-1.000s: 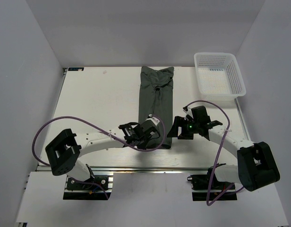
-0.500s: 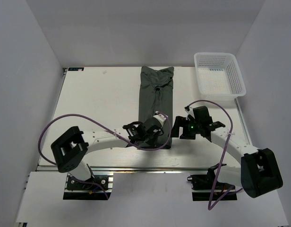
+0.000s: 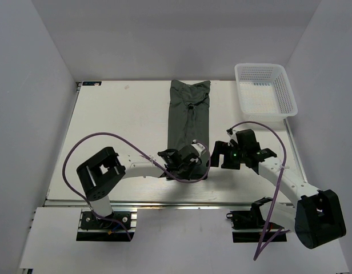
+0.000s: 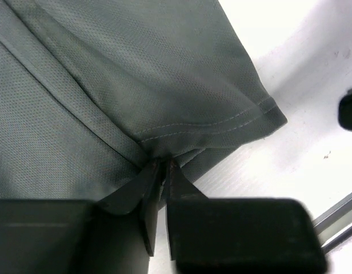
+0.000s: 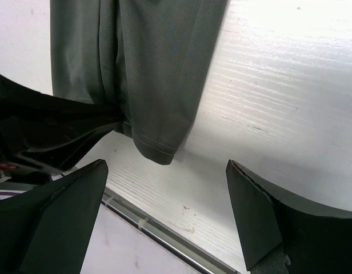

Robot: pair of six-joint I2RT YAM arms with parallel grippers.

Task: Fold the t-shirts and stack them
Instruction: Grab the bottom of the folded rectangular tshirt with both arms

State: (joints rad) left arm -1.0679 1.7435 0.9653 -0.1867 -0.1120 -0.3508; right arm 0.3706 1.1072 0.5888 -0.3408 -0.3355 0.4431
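Note:
One dark grey-green t-shirt lies folded into a long narrow strip down the middle of the table. My left gripper is at the strip's near end. In the left wrist view it is shut on a pinch of the shirt's hemmed near edge. My right gripper is just right of the near right corner. In the right wrist view it is open and empty, and the shirt's hemmed corner hangs a little above the table between its fingers. The left gripper shows dark beside that corner.
A white plastic mesh basket stands at the far right corner. The table's near edge with its metal rail runs close under both grippers. Purple cables loop over both arms.
My left arm has swung right, bringing its gripper along the shirt's near end toward the right corner. My right gripper has shifted slightly right. The shirt's strip looks unchanged.

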